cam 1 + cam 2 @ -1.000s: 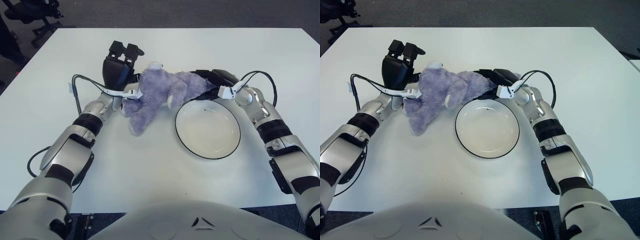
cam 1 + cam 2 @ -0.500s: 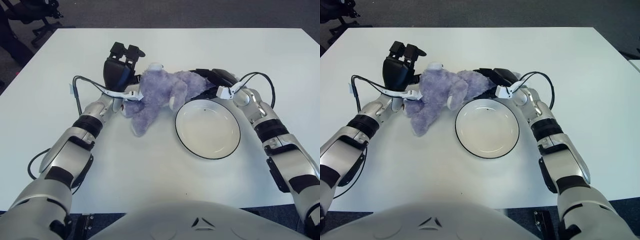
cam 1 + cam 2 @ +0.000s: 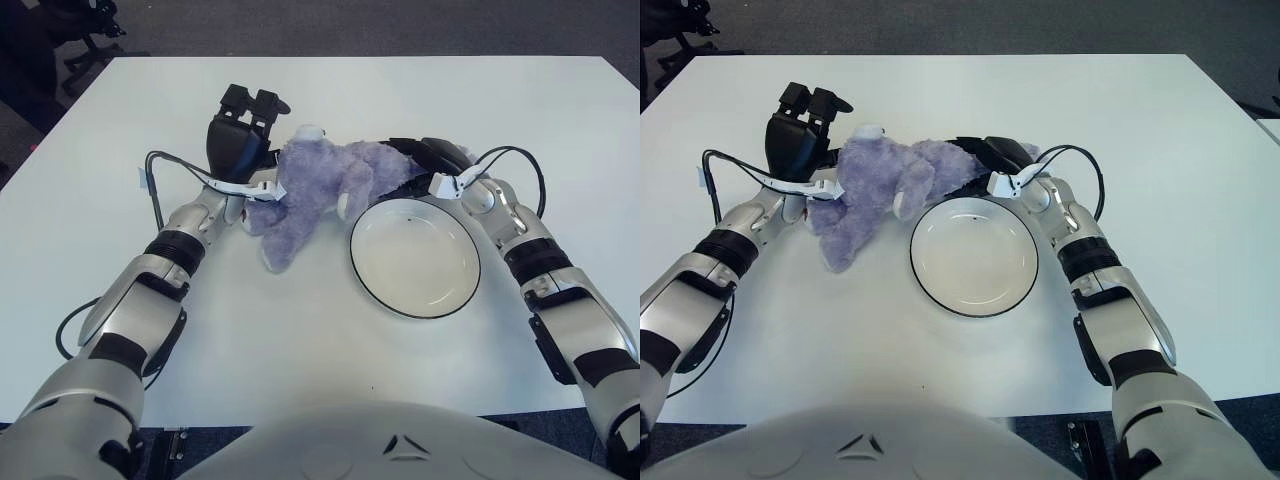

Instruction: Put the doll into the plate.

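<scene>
Both hands bracketed the purple doll (image 3: 320,185): the left hand (image 3: 240,140) was pressed to its left side, fingers open and upright; the right hand (image 3: 428,158) was tucked against its right end, though whether it gripped I couldn't tell. The doll lay on the table (image 3: 300,330) just left of the empty plate (image 3: 415,260), touching its rim. It looked like grasping; lifting rightward over the rim seemed next.

doll (image 3: 318,190): lavender purple plush, pale paw tips
plate (image 3: 415,258): cream white, thin black rim
table (image 3: 420,95): plain white
left hand (image 3: 240,135): black
right hand (image 3: 425,155): black
arms: silver grey with black bands
cables: black
floor: dark grey
</scene>
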Tool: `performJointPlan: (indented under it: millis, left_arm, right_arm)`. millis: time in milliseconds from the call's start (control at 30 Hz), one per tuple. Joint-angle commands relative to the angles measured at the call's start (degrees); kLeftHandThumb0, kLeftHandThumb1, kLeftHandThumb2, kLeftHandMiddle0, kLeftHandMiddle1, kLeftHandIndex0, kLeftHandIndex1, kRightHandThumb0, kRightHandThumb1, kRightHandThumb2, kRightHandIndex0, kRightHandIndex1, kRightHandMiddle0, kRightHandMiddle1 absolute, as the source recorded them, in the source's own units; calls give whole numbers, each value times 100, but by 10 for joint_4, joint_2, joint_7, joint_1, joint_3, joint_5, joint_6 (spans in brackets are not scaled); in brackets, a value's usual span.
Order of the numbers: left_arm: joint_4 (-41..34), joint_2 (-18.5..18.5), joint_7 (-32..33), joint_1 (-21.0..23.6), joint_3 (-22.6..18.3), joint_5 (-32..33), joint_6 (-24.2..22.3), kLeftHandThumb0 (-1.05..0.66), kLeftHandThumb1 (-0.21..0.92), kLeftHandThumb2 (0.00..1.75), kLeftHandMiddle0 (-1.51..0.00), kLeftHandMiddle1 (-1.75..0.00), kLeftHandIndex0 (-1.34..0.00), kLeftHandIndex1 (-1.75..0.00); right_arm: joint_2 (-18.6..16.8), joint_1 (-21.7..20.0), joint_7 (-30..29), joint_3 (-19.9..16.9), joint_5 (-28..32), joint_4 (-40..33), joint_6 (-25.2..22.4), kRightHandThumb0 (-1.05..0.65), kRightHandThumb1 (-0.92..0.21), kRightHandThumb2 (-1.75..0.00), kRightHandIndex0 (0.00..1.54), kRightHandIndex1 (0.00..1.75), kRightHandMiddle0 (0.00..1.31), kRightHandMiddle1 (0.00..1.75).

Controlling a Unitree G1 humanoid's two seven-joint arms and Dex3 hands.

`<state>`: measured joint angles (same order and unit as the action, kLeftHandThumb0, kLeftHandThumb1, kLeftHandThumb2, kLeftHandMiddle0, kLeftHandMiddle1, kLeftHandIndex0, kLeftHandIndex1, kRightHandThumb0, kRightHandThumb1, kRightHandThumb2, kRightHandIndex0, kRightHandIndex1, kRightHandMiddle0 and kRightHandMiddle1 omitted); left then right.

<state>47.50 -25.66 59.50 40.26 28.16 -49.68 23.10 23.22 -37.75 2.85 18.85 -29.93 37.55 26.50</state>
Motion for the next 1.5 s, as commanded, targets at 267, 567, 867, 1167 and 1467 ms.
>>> performJointPlan:
  millis: [267, 567, 867, 1167, 1467]
  left_arm:
    - [7, 3, -4, -3, -1, -4, 3, 0, 92, 41, -39, -146, -14, -165]
    - [9, 2, -10, -3, -3, -2, 3, 0, 92, 41, -39, -147, -14, -165]
    - [13, -6, -10, -6, -7, 1, 12, 0, 92, 42, -39, -148, -14, -165]
    - [24, -33, -6, -18, -31, 15, 34, 0, 92, 42, -40, -149, -12, -164]
    - [49, -57, 21, -23, -45, 23, 75, 0, 92, 42, -40, -149, -12, -163]
  right_arm:
    - [-39, -20, -83, -14, 23, 99, 97, 0, -32, -126, 57, 174, 53, 158]
    - [-41, -48, -88, -20, 33, 185, 161, 0, -26, -136, 60, 175, 53, 165]
    - [-48, -79, 4, -50, 95, 245, 156, 0, -28, -136, 60, 175, 45, 174]
    - [-43, -97, 112, -78, 145, 247, 105, 0, -32, -133, 58, 174, 41, 175]
    - [-32, -108, 155, -88, 150, 245, 66, 0, -32, -132, 58, 173, 41, 175]
